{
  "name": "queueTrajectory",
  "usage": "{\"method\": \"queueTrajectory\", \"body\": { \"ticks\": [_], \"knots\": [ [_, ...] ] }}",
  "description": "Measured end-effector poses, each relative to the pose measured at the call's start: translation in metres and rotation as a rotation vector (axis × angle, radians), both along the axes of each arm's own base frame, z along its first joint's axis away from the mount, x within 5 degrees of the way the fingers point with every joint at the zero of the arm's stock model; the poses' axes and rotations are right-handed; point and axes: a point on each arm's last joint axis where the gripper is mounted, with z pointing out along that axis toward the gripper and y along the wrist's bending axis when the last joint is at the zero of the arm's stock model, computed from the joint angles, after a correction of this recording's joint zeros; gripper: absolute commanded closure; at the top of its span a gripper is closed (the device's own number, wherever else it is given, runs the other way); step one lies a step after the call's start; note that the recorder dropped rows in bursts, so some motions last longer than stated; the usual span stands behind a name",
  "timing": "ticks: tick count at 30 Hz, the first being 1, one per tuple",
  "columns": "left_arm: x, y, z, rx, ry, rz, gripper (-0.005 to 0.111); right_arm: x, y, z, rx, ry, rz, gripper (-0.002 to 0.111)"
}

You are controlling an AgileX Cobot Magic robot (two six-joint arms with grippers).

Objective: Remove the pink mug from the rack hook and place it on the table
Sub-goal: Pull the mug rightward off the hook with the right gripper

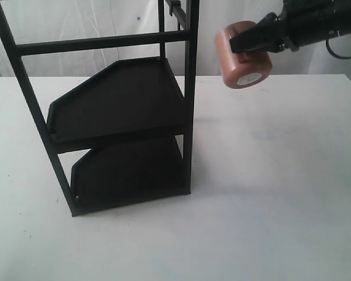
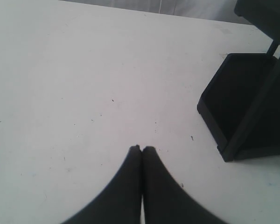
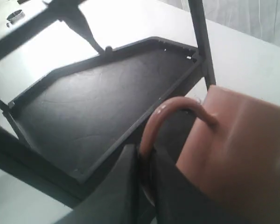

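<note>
The pink mug hangs in the air to the right of the black rack, clear of it, its pale base tilted toward the camera. My right gripper is shut on the mug's loop handle; in the right wrist view the pink mug's body fills the side beside the black fingers. The rack hook is a short black peg at the rack's top, bare. Below the mug lies the white table. My left gripper is shut and holds nothing, low over the table.
The tall black rack stands left of centre with two angular tray shelves, the upper shelf and the lower shelf. A corner of the rack's lower shelf lies near my left gripper. A pale curtain hangs behind the table.
</note>
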Motion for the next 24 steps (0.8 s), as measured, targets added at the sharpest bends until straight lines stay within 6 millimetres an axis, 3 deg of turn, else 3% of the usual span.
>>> {"method": "queueTrajectory", "body": {
  "ticks": [1, 5, 9, 14, 24],
  "knots": [
    [0.000, 0.000, 0.000, 0.000, 0.000, 0.000, 0.107, -0.006, -0.002, -0.010, 0.008, -0.013, 0.012, 0.108],
    [0.000, 0.000, 0.000, 0.000, 0.000, 0.000, 0.107, -0.026, -0.001, -0.020, -0.019, -0.078, 0.006, 0.108],
    [0.000, 0.000, 0.000, 0.000, 0.000, 0.000, 0.107, -0.044, -0.004, -0.001, -0.064, -0.185, -0.073, 0.108],
    [0.000, 0.000, 0.000, 0.000, 0.000, 0.000, 0.107, -0.083, -0.006, 0.029, -0.084, -0.319, -0.166, 0.108],
    [0.000, 0.000, 0.000, 0.000, 0.000, 0.000, 0.107, -0.136, 0.012, 0.024, -0.121, -0.385, -0.178, 0.108]
  ]
}}
